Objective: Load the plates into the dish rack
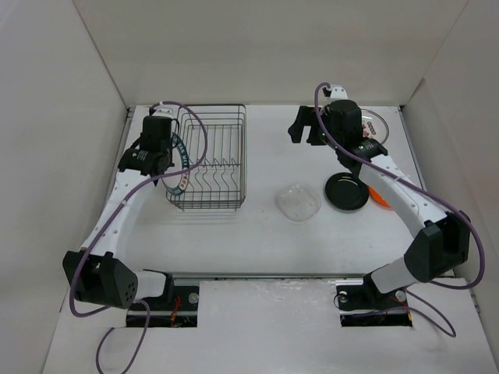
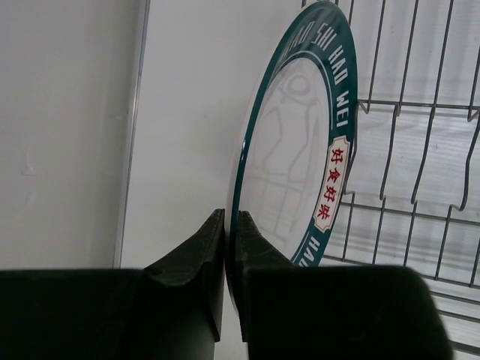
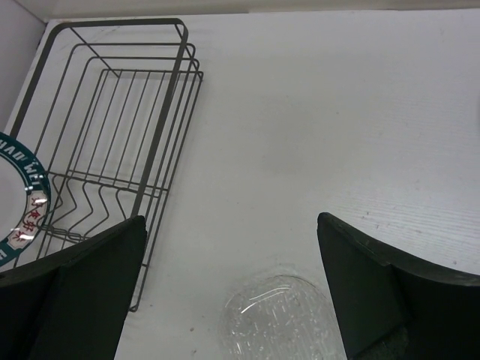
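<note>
Pinching at the very front of the left wrist view: left gripper, dark fingers pressed together on the lower rim of the teal-rimmed white plate. Held upright on edge, lettered face turned toward the dish rack, right at its left wall. Inside the wires or just outside them: impossible to tell.

Probably glazed and stiff, so glossy and slippery. Likely to pivot in a rim-only pinch, and to chip if knocked against the metal. Best kept vertical and lowered slowly between the upright prongs.

Right gripper spread wide, holding nothing, hovering above the clear plate. Lying flat between rack and black plate, touching neither. Judged light, thin and hard to make out against the white. Low rim, so best taken by the edge.

Orange plate mostly hidden under the right arm, just beside the black one. White plate with red marks near the far right corner.

Table white, matt, faintly grained, likely offering little grip for a sliding dish. Plain white panels closing in the left, right and far sides.
</note>
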`<action>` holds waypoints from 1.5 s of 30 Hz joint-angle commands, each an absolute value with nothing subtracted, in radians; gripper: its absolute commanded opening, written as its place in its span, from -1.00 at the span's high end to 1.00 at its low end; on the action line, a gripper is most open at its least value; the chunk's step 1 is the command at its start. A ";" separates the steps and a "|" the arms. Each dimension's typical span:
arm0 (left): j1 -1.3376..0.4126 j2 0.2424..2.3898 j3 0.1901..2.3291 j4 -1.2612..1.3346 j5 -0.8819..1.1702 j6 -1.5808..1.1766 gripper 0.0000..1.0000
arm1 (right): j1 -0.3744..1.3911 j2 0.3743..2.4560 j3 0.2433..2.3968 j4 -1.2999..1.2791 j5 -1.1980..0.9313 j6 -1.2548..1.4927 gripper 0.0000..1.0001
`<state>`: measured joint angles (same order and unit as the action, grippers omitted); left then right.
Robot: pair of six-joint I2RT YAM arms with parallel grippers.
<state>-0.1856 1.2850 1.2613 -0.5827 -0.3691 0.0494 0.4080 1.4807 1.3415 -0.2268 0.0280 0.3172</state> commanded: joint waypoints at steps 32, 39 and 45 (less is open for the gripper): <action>-0.181 1.252 1.581 -0.630 0.001 0.072 -1.00 | -0.295 1.633 1.235 -0.040 -0.175 0.505 -1.00; -0.170 1.281 1.605 -0.579 0.197 0.121 -1.00 | -0.374 1.925 1.406 -0.055 -0.241 0.515 -0.89; -0.161 1.313 1.592 -0.557 0.319 0.130 -1.00 | -0.374 2.121 1.577 -0.101 -0.354 0.534 -0.65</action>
